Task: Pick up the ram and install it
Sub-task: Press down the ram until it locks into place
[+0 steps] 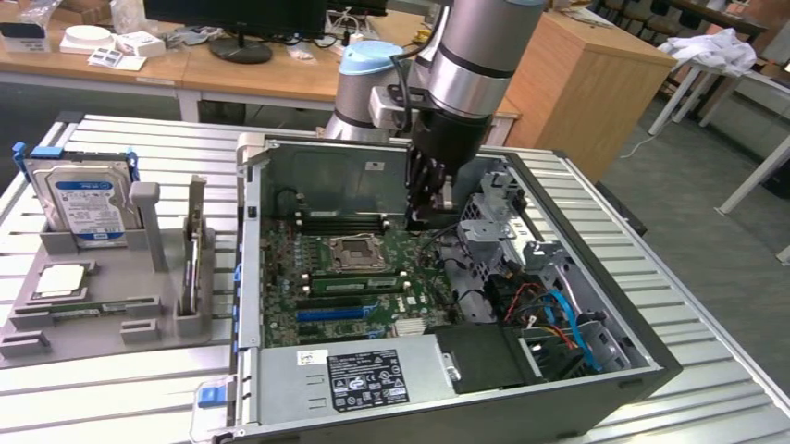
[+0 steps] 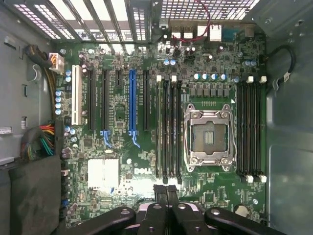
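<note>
A long, narrow green ram stick [image 1: 89, 309] lies in the low slot of the grey holder [image 1: 117, 268] at the exterior view's left. A second green stick [image 1: 354, 283] stands seated in a memory slot beside the CPU socket [image 1: 358, 252]; in the wrist view it is the greenish strip [image 2: 160, 132] next to the black slots. My gripper [image 1: 428, 220] hangs inside the open computer case, low over the motherboard's far edge. Its black fingertips [image 2: 166, 188] are pressed together with nothing between them, just off the ends of those memory slots.
On the holder stand a silver hard drive [image 1: 84, 199] with a blue label and an upright expansion card [image 1: 195, 242]. The case walls [image 1: 324, 171], the drive cage [image 1: 500, 217] and the cable bundle [image 1: 556, 310] hem in the motherboard. The power supply [image 1: 351, 377] fills the near end.
</note>
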